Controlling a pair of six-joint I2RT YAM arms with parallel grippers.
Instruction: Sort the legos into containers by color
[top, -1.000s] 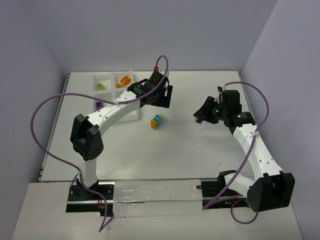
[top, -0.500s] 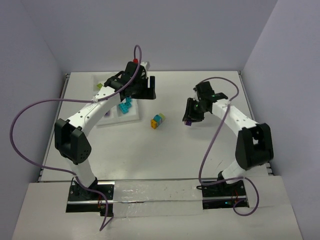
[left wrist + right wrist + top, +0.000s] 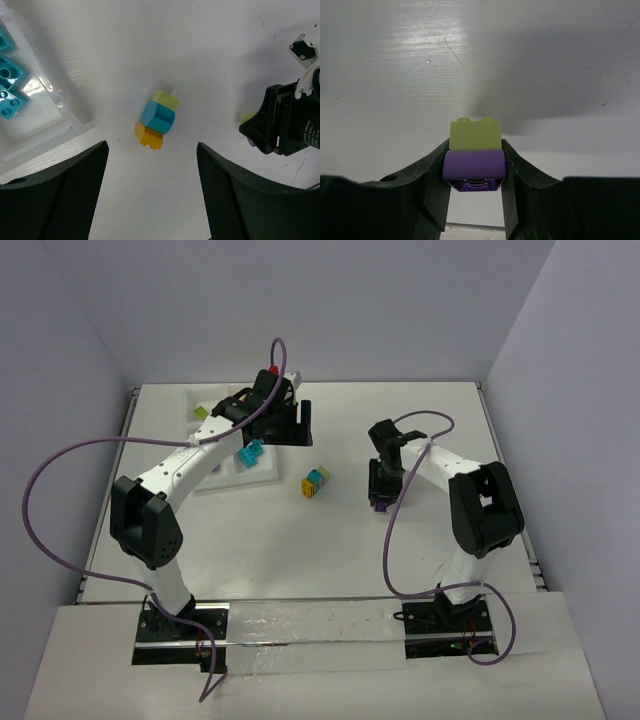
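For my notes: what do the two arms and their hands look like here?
The left arm and right arm have white links and black joints, each trailing a purple cable. The left hand is black with mesh-textured fingers; the right hand is black and smooth.

A white table (image 3: 330, 540) filled the middle of the top view, shut in by pale lilac walls (image 3: 320, 300) at nine, twelve and three o'clock. A glossy strip (image 3: 310, 625) ran across its near edge at six o'clock. In the right wrist view a thin scratch (image 3: 454, 51) marked the tabletop toward eleven o'clock.
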